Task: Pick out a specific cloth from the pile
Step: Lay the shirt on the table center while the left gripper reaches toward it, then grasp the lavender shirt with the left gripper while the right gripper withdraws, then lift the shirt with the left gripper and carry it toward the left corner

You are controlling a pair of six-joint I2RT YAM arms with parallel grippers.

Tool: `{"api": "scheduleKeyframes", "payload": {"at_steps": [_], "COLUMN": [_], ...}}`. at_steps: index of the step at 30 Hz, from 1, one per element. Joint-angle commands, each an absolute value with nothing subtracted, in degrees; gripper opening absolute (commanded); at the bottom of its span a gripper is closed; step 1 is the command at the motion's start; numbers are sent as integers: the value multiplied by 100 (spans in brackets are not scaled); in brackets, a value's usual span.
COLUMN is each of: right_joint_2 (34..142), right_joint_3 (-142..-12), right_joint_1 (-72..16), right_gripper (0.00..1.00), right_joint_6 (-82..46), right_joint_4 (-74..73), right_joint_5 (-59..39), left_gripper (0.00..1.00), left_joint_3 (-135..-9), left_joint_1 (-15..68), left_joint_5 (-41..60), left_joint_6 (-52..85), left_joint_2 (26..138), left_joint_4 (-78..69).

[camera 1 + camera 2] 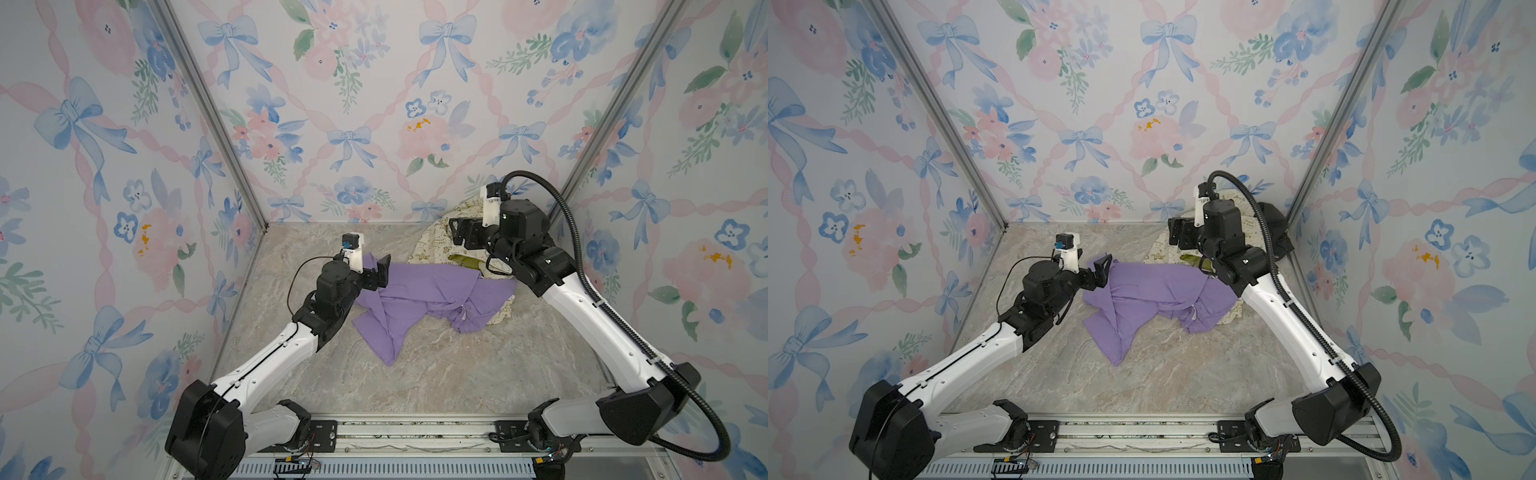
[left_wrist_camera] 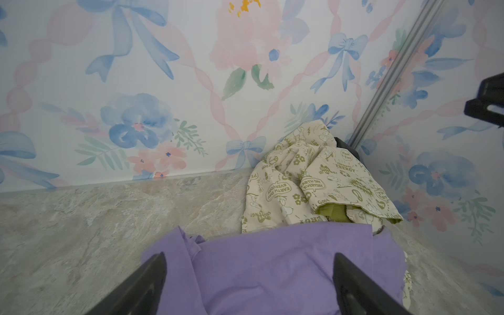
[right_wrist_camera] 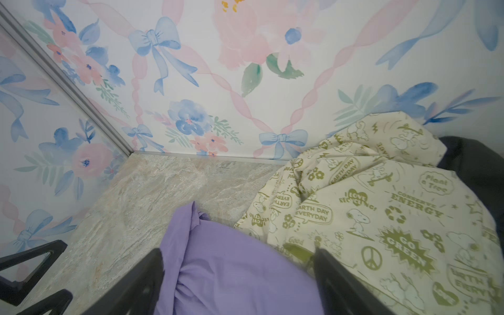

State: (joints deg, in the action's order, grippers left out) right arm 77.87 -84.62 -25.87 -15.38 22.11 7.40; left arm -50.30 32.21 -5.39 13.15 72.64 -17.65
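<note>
Closest in, along the bottom edge of both top views, runs the metal rail that carries both arm bases. Beyond it lies a bare stretch of marble-patterned table. At mid-frame the lilac-purple cloth lies crumpled on the table, one corner trailing toward the bottom of the frame. Its right end overlaps the edge of the cream cloth, so it touches the pile.

The left gripper sits at the lilac-purple cloth's upper left edge with its jaws spread wide. In the left wrist view its fingers stand over lilac fabric with nothing pinched between them, though whether they graze it is hard to say.

Farther back, upper right of centre, the right gripper hangs raised over the pile, jaws likewise wide apart and empty. The pile fills the far right corner. There the cream cloth, printed in olive green, is heaped against the floral wall, with a dark grey cloth behind it.
</note>
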Motion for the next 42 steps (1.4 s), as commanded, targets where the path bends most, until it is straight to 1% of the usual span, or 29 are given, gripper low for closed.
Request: {"api": "scheduleKeyframes", "payload": {"at_steps": [1, 3, 5, 6, 7, 9, 11, 16, 21, 24, 27, 37, 38, 39, 42], "right_joint_2": [7302, 6980, 6651, 6473, 6300, 6003, 5722, 5029, 4594, 4455, 4298, 3825, 3807, 3789, 3779], "right_joint_3": [-8011, -7718, -7441, -7310, -7188, -6967, -6771, -6340, -6109, -6108, -6066, -5881, -5861, -5832, -5765], "right_joint_1": [-2359, -2222, -2106, -2039, -1970, -1848, -1717, -1308, -935, -880, -868, -861, -859, -860, -855], "right_gripper": [90, 91, 99, 100, 98, 97, 97, 97, 97, 97, 97, 97, 97, 97, 97], "right_joint_6": [-1457, -1450, -1476, -1485, -1522, -1610, -1721, -2103, -2344, -2393, -2489, -2792, -2815, -2845, -2955], "right_joint_4": [2525, 2692, 2900, 3036, 3172, 3450, 3755, 4328, 4565, 4729, 4846, 5035, 5034, 5034, 4988], "right_joint_5": [838, 901, 989, 1033, 1078, 1155, 1319, 1614, 1549, 1538, 1538, 1562, 1573, 1573, 1565], "left_gripper": [95, 94, 94, 94, 93, 93, 90, 82, 76, 69, 66, 61, 59, 53, 24], "left_joint_3": [-5638, -5953, -6245, -6376, -6522, -6772, -7035, -7761, -8404, -8762, -9046, -9357, -9400, -9464, -9593], "left_joint_1": [3558, 3738, 3939, 4054, 4163, 4347, 4524, 4956, 5259, 5317, 5317, 5335, 5326, 5323, 5300], "left_joint_5": [-204, -151, -101, -104, -97, -87, -76, -496, -794, -1035, -1124, -1086, -1018, -905, -704], "left_joint_6": [677, 673, 618, 582, 552, 523, 476, 491, 562, 812, 1032, 1359, 1379, 1388, 1445], "left_joint_2": [7947, 8340, 8682, 8869, 9032, 9331, 9631, 10421, 11118, 11493, 11827, 12624, 12709, 12806, 12939], "left_joint_4": [-1450, -1446, -1429, -1416, -1387, -1318, -1175, -512, 88, 449, 746, 1371, 1455, 1546, 1714]}}
